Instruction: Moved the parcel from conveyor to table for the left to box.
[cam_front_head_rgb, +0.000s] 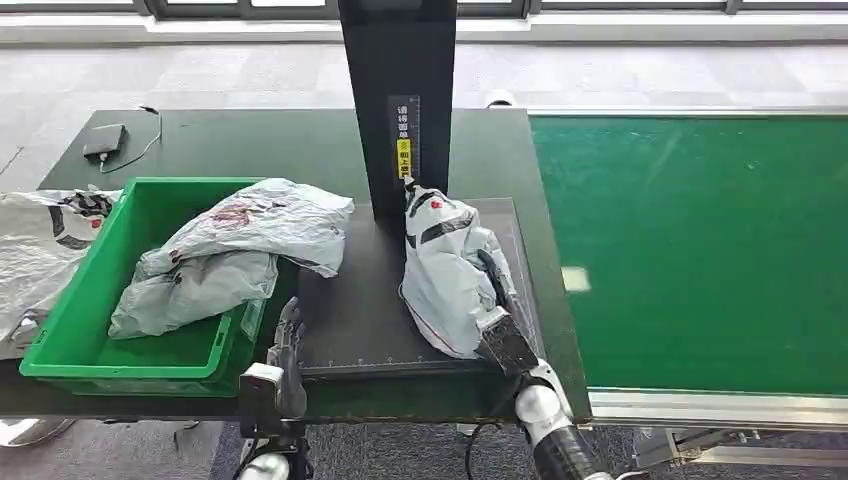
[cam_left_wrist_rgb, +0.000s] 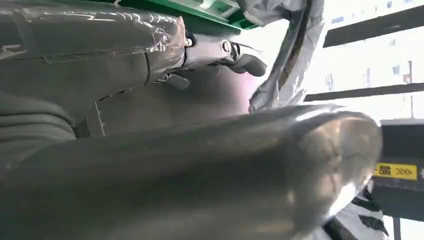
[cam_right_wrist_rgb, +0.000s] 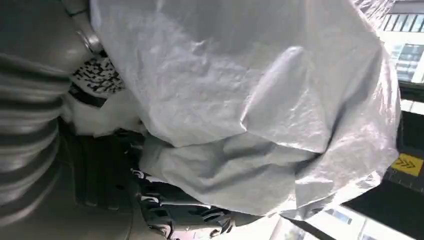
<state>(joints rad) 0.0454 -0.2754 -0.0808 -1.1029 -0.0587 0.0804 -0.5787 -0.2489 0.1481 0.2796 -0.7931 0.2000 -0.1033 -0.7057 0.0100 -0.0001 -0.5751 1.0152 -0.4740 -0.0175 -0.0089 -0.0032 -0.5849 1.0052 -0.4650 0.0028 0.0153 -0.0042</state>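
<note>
Bags spill over the far left table edge, grey plastic (cam_front_head_rgb: 40, 250), beside a green bin (cam_front_head_rgb: 70, 330) holding two more crumpled grey parcels (cam_front_head_rgb: 240, 245). Just right of the bin the left hand (cam_front_head_rgb: 285, 345) rests at the dark mat's (cam_front_head_rgb: 350, 320) near edge, fingers loosely apart, holding nothing. Beyond stands a black post (cam_front_head_rgb: 400, 100) with a yellow label, its writing unreadable. Right of that, the right hand (cam_front_head_rgb: 500, 320) is open against the parcel (cam_front_head_rgb: 445, 270) on the mat; the green conveyor (cam_front_head_rgb: 700, 250) lies to its right.

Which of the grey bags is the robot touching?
The grey bag on the black mat by the dark post, touched by the right hand. The others lie in the green bin or left of it.
</note>
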